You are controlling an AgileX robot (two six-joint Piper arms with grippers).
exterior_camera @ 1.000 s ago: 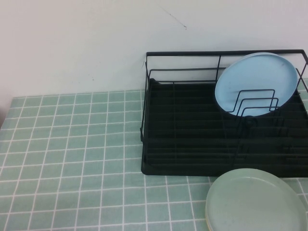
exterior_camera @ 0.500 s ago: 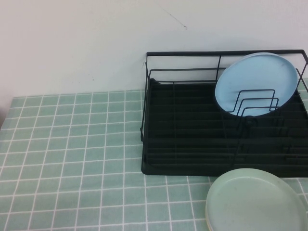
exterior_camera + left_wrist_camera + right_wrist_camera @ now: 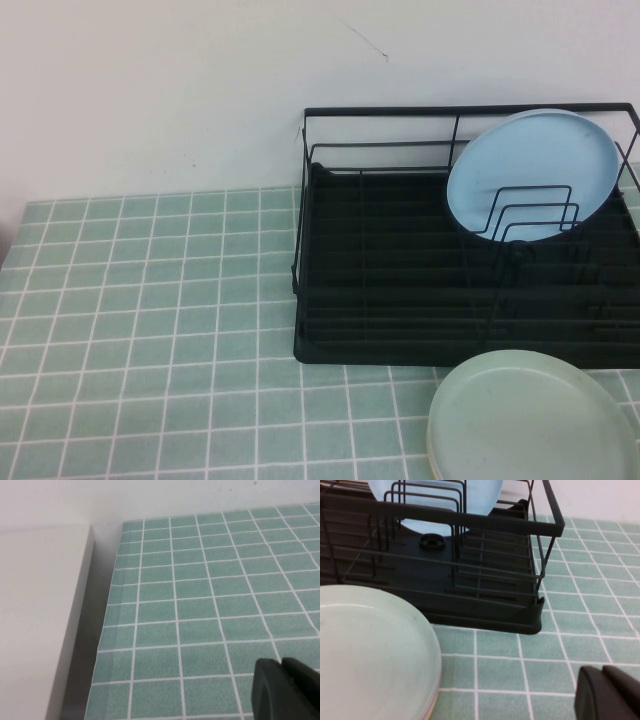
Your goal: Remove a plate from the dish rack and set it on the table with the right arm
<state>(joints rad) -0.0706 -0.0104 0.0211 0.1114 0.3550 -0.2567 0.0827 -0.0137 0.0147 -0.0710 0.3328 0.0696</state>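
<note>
The mint-green plate (image 3: 530,420) lies flat on the tiled table (image 3: 150,300), just in front of the black wire dish rack (image 3: 450,110), at the front right. It also shows in the right wrist view (image 3: 370,650), with a pale rim of another plate under it. Neither arm shows in the high view. My right gripper (image 3: 602,670) is shut and empty, low over the tiles beside the plate and the rack's corner (image 3: 535,625). My left gripper (image 3: 281,664) is shut and empty over bare tiles (image 3: 200,580) near the table's left edge.
A light blue plate (image 3: 535,165) stands upright in the rack's wire dividers at the right; it also shows in the right wrist view (image 3: 480,495). A white wall runs behind the table. A white ledge (image 3: 40,605) borders the table's left edge.
</note>
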